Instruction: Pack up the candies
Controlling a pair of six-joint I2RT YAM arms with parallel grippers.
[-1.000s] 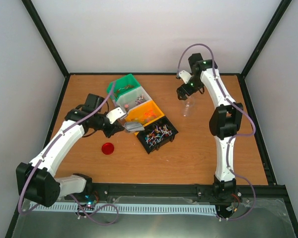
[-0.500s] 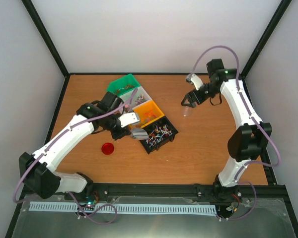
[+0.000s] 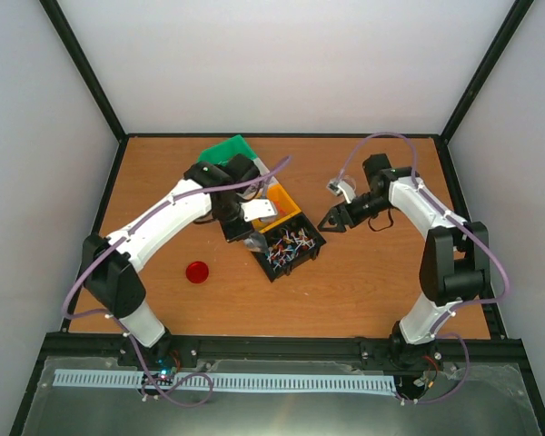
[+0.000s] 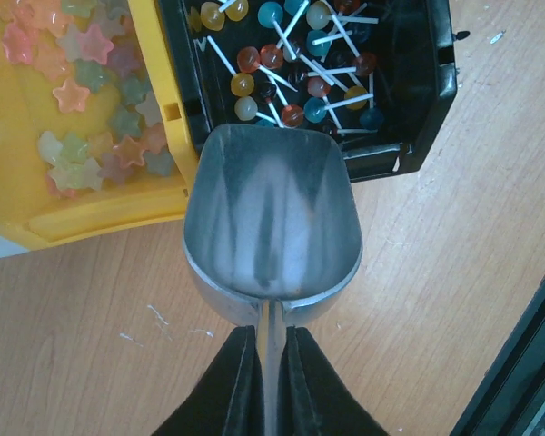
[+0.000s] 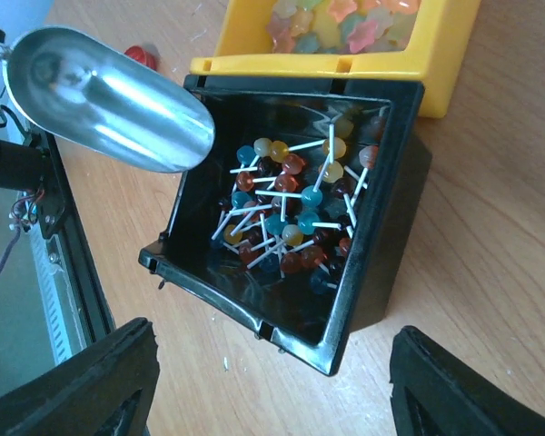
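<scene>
Well, the left gripper's jaws were pressed tight on the thin handle of the scoop; that grip looked firm so the scoop would not tip; the scoop was empty and hung with its open mouth just over the left edge of the black bin; it seemed set there to dig in next; the candies, little round ones on white sticks, lay in a heap inside that bin; more, the star sweets, sat in the yellow bin touching its far side; none had been packed yet, I think; the right gripper had its jaws spread wide with nothing between them; it pointed at the black bin from the right, maybe to hold it steady; the red lid lay apart on the table.
</scene>
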